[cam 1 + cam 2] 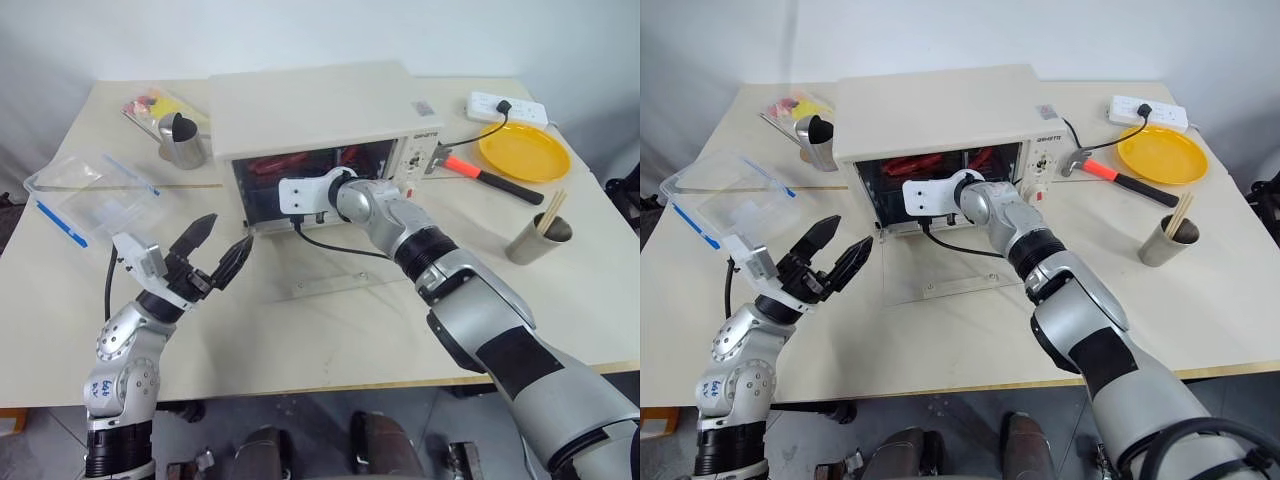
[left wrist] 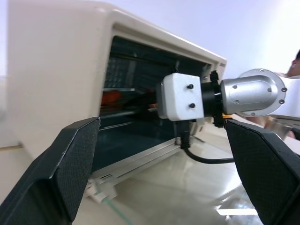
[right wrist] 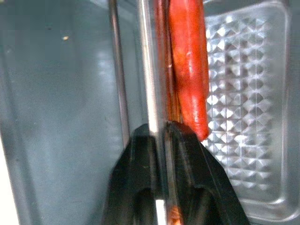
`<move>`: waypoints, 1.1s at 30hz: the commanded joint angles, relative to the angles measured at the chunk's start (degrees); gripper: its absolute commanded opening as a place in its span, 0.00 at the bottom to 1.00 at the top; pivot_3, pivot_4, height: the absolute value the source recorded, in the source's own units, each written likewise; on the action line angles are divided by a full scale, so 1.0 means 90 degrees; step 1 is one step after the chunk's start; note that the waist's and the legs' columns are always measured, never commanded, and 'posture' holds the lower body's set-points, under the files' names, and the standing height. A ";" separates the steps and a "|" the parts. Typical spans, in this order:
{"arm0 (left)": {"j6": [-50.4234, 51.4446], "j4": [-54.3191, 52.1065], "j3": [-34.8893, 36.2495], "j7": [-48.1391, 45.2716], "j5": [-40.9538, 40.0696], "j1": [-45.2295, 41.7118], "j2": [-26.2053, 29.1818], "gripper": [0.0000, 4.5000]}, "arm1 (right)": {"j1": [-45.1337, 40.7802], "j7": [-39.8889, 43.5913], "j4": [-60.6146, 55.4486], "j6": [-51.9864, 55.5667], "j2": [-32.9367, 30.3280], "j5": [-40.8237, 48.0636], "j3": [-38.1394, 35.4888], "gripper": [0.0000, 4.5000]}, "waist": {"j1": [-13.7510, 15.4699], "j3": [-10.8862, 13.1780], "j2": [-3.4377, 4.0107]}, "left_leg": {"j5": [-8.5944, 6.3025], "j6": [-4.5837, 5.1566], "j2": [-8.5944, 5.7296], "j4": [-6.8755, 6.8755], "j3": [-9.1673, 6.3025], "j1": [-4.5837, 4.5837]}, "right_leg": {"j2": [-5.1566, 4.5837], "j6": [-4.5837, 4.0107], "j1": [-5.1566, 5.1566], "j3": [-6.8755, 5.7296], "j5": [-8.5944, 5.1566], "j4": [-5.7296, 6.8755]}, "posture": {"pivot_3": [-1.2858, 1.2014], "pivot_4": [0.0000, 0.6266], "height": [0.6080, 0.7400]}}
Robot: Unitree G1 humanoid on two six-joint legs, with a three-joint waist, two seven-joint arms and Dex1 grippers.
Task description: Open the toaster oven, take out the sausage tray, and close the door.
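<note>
The toaster oven (image 1: pixel 320 115) is seen at the far middle of the tabletop (image 1: pixel 330 330), with the door (image 1: pixel 955 270) already folded down flat toward the near side. The tray-removal step is judged to be in hand: the sausage tray (image 3: pixel 248 89) is inside the cavity, and the right gripper (image 3: pixel 161 136) is clamped on its front rim. A straight, level pull toward the near side is called for next. The left gripper (image 1: pixel 220 252) is held with its fingers apart, near and left of the door. The pinch and a sausage (image 3: pixel 190 70) beside it are given by the right wrist view; the head views give the tabletop layout.
</note>
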 commanded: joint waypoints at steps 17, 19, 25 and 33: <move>-0.0264 0.1722 -0.0280 -0.0658 0.0293 -0.1742 0.0214 1.00 | 0.1356 0.0352 -0.2656 0.0281 -0.0479 -0.0237 0.0003 0.00 | 0.0038 0.0000 -0.0001 | 0.0002 -0.0004 -0.0022 -0.0047 -0.0008 0.0002 | 0.0001 0.0001 0.0001 -0.0025 0.0000 -0.0018 | 0.52 0.24 1.00; -0.0314 0.1843 -0.0276 -0.0722 0.0307 -0.1825 0.0237 1.00 | 0.1507 0.0389 -0.2887 0.0345 -0.0519 -0.0275 -0.0010 0.00 | 0.0027 0.0000 -0.0001 | 0.0008 -0.0006 -0.0024 -0.0041 -0.0006 0.0006 | 0.0001 0.0001 0.0009 -0.0019 0.0000 -0.0028 | 0.52 0.24 1.00; -0.0375 0.1919 -0.0277 -0.0789 0.0323 -0.1843 0.0263 1.00 | 0.1815 0.0546 -0.3368 0.0491 -0.0572 -0.0317 -0.0051 0.00 | 0.0010 0.0000 -0.0001 | 0.0030 -0.0018 -0.0019 -0.0045 -0.0006 0.0014 | 0.0003 -0.0001 0.0009 -0.0012 -0.0001 -0.0022 | 0.52 0.24 1.00; -0.0318 0.1706 -0.0193 -0.0706 0.0271 -0.1725 0.0300 1.00 | 0.2208 0.0747 -0.4056 0.0600 -0.0771 -0.0357 -0.0072 0.00 | 0.0008 0.0000 -0.0001 | 0.0030 -0.0018 -0.0012 -0.0047 -0.0006 0.0016 | 0.0002 -0.0001 0.0009 -0.0012 -0.0001 -0.0021 | 0.52 0.24 1.00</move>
